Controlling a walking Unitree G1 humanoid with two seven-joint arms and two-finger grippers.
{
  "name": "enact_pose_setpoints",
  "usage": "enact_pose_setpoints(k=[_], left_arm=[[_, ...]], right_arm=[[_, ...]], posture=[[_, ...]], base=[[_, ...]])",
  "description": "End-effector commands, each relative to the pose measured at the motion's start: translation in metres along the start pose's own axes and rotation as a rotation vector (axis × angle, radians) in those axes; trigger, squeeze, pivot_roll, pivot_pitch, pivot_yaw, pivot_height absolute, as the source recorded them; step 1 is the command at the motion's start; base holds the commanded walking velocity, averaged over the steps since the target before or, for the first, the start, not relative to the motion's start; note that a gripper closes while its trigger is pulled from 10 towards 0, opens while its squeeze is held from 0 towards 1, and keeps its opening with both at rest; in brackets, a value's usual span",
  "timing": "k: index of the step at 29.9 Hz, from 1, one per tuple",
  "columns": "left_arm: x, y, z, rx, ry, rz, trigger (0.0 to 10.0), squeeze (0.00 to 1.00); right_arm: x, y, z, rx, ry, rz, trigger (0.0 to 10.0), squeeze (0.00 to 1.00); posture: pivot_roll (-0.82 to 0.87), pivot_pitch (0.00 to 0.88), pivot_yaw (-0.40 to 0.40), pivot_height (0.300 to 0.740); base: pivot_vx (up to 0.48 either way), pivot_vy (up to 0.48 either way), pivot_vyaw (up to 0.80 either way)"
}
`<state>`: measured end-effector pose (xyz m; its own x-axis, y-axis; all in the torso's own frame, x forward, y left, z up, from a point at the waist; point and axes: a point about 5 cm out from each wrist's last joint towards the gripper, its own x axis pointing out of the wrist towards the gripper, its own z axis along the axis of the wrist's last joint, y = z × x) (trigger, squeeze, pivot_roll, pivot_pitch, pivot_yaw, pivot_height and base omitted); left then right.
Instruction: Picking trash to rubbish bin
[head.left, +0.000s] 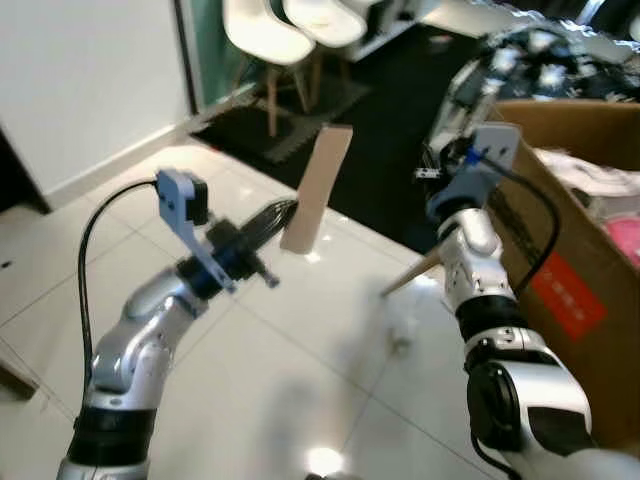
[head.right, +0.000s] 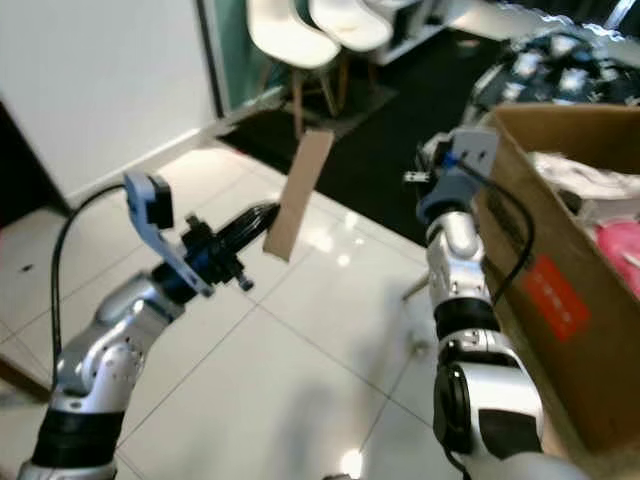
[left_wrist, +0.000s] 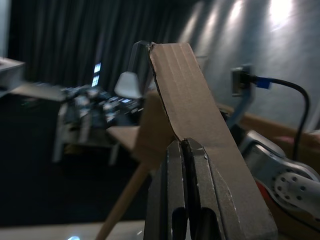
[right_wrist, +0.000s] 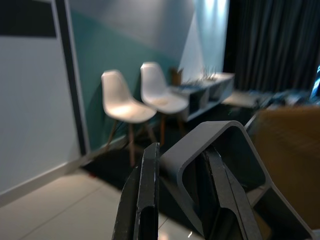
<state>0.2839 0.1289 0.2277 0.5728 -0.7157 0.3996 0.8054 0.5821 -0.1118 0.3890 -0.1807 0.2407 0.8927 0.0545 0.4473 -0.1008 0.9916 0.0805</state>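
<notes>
A long flat strip of brown cardboard (head.left: 316, 188) stands nearly upright above the white tiled floor. My left gripper (head.left: 285, 218) is shut on its lower part. In the left wrist view the two fingers (left_wrist: 172, 190) pinch the cardboard strip (left_wrist: 192, 110) at its side edge. A big open cardboard box (head.left: 565, 250) with a red label stands at the right, with white and pink rubbish inside. My right gripper (right_wrist: 156, 150) is raised beside the box's near corner, its fingers apart with nothing in them.
Two white chairs (head.left: 290, 30) stand on a dark rug (head.left: 380, 110) at the back. A thin wooden leg (head.left: 410, 275) slants to the floor beside the box. A cluttered surface (head.left: 545, 50) lies behind the box. A white wall (head.left: 80, 80) is at the left.
</notes>
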Motion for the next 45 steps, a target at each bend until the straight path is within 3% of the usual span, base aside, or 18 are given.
enact_pose_setpoints(k=[1,9,16,17,20,21,22,24,29,33,36,40,45], left_arm=[[0.002,-0.003,0.007,0.015,-0.029,-0.017,10.0,0.00],[0.003,0.008,0.023,0.068,-0.080,0.041,10.0,0.00],[0.004,0.012,0.031,0.085,-0.109,0.065,10.0,0.00],[0.005,0.012,0.034,0.095,-0.119,0.072,10.0,0.00],[0.007,0.016,0.038,0.107,-0.137,0.089,10.0,0.00],[0.007,0.016,0.038,0.107,-0.137,0.089,10.0,0.00],[0.007,0.016,0.038,0.104,-0.139,0.092,10.0,0.00],[0.006,0.015,0.037,0.100,-0.140,0.091,10.0,0.00],[0.006,0.013,0.036,0.090,-0.140,0.082,10.0,0.00],[0.009,0.008,0.033,0.068,-0.139,0.049,10.0,0.00],[0.010,0.007,0.033,0.064,-0.139,0.041,10.0,0.00],[0.014,0.002,0.030,0.047,-0.137,0.018,10.0,0.00],[0.015,-0.004,0.031,0.041,-0.136,0.002,10.0,0.00]], right_arm=[[-0.002,-0.003,0.000,0.003,0.006,-0.005,10.0,0.00],[0.000,-0.009,0.021,-0.024,-0.052,-0.008,10.0,0.00],[-0.002,-0.006,0.024,-0.008,-0.054,0.022,10.0,0.00],[-0.003,0.000,0.025,0.029,-0.059,0.066,10.0,0.00],[-0.008,0.022,0.039,0.307,-0.133,0.259,10.0,0.00],[-0.008,0.022,0.039,0.307,-0.133,0.259,10.0,0.00],[-0.011,0.026,0.051,0.427,-0.185,0.331,10.0,0.00],[-0.013,0.027,0.061,0.483,-0.226,0.361,10.0,0.00],[-0.010,0.021,0.079,0.517,-0.298,0.359,10.0,0.00],[-0.002,0.009,0.103,0.361,-0.347,0.343,10.0,0.00],[-0.001,0.009,0.106,0.315,-0.343,0.356,10.0,0.00],[0.012,0.007,0.105,0.012,-0.268,0.316,10.0,0.00],[0.025,-0.007,0.102,-0.129,-0.218,0.231,10.0,0.00]], posture=[[0.16,0.087,-0.047,0.740],[0.14,0.089,-0.041,0.740],[0.14,0.089,-0.041,0.740],[0.14,0.089,-0.041,0.740],[0.11,0.086,-0.035,0.740],[0.11,0.086,-0.035,0.740],[0.11,0.086,-0.035,0.740],[0.11,0.090,-0.035,0.740],[0.11,0.091,-0.035,0.740],[0.11,0.096,-0.033,0.740],[0.10,0.098,-0.031,0.740],[0.10,0.112,-0.026,0.740],[0.10,0.153,-0.022,0.740]], base=[[0.000,0.000,-0.80],[0.000,0.000,-0.80],[0.000,0.000,-0.80],[0.000,0.000,-0.80],[0.000,0.000,-0.80],[0.000,0.000,-0.80],[0.000,0.000,-0.60],[0.000,0.000,-0.60],[0.000,0.000,-0.64],[0.000,0.000,-0.80],[0.000,0.000,-0.80],[0.000,0.000,-0.80],[0.000,0.000,-0.09]])
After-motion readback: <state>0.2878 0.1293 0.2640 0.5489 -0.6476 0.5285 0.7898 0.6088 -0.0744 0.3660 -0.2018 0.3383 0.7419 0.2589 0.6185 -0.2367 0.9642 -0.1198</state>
